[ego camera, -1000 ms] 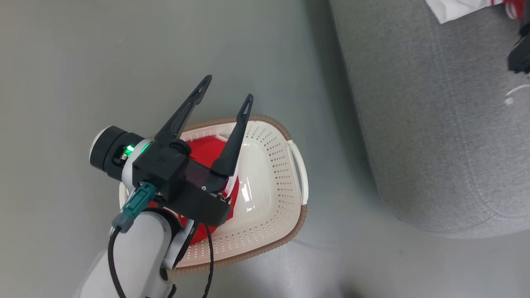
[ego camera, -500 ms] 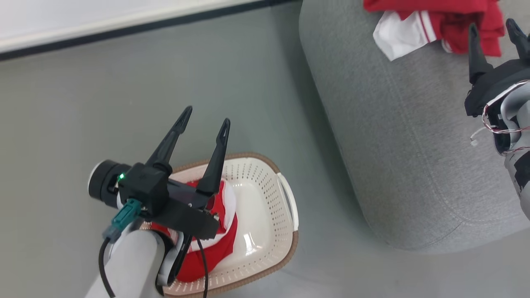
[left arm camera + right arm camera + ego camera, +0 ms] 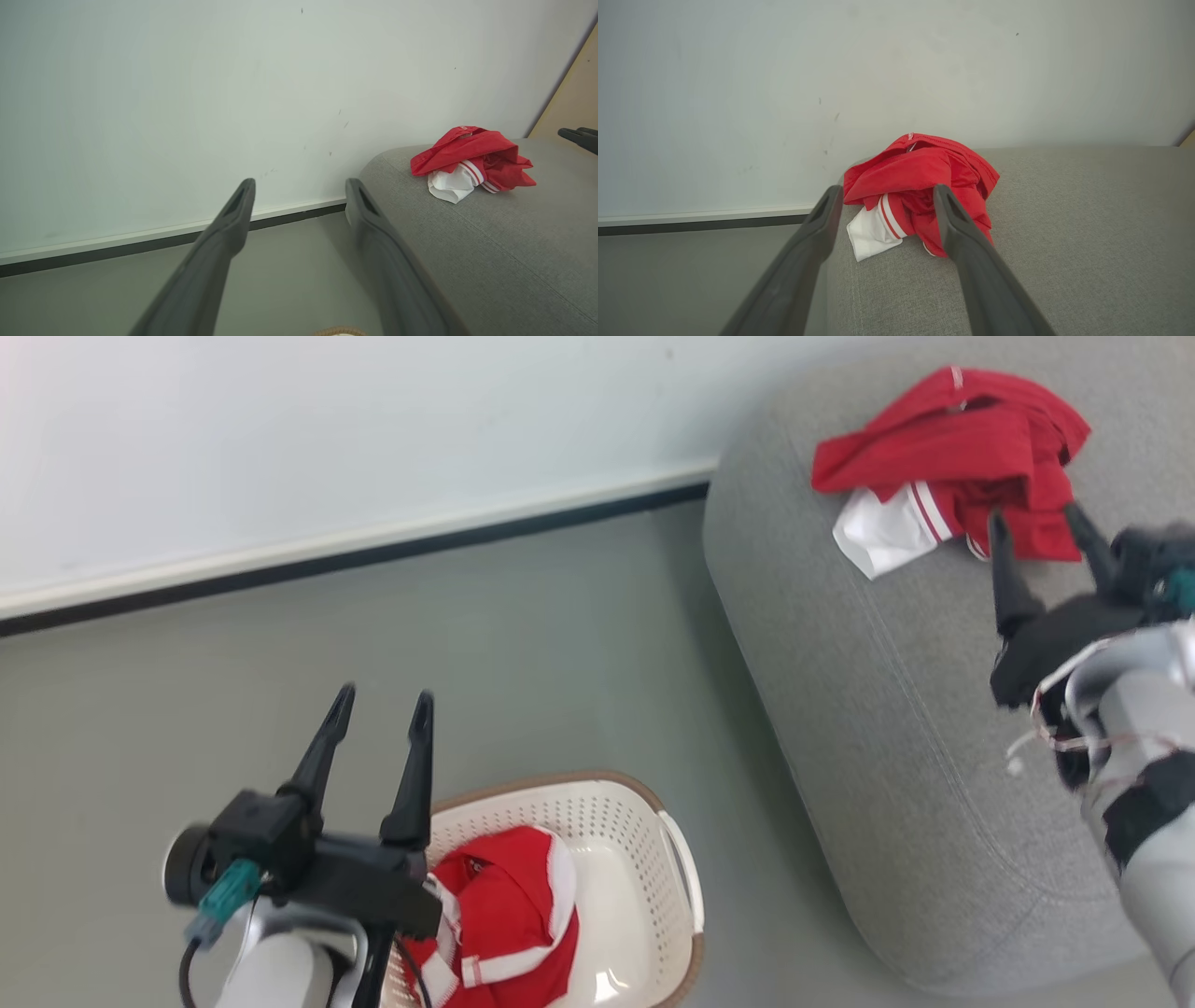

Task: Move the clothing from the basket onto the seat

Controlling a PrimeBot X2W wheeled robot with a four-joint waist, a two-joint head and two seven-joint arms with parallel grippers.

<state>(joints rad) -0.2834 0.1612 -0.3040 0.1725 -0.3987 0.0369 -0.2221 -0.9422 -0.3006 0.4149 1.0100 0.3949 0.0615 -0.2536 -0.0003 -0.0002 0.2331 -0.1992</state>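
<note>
One red and white garment (image 3: 504, 919) lies crumpled in the cream basket (image 3: 644, 821) on the floor at the lower middle of the head view. A second red garment (image 3: 952, 467) (image 3: 472, 161) (image 3: 920, 191) with a white panel rests bunched on the grey seat (image 3: 896, 709) (image 3: 504, 242) (image 3: 1064, 242) near its far end. My left gripper (image 3: 383, 705) (image 3: 299, 184) hangs open and empty above the basket's left side, fingers pointing toward the wall. Open and empty too, my right gripper (image 3: 1036, 523) (image 3: 885, 191) hovers over the seat just short of the garment there.
A white wall (image 3: 327, 439) with a dark baseboard (image 3: 355, 560) runs behind the grey floor (image 3: 560, 663). The seat's rounded edge stands close to the basket's right handle (image 3: 681, 863). A tan panel (image 3: 570, 102) shows at the far right of the left wrist view.
The head camera has tilted up, bringing the wall and the garment on the seat into view. Both grippers stay open; the right one sits lower in view, drawn back from that garment.
</note>
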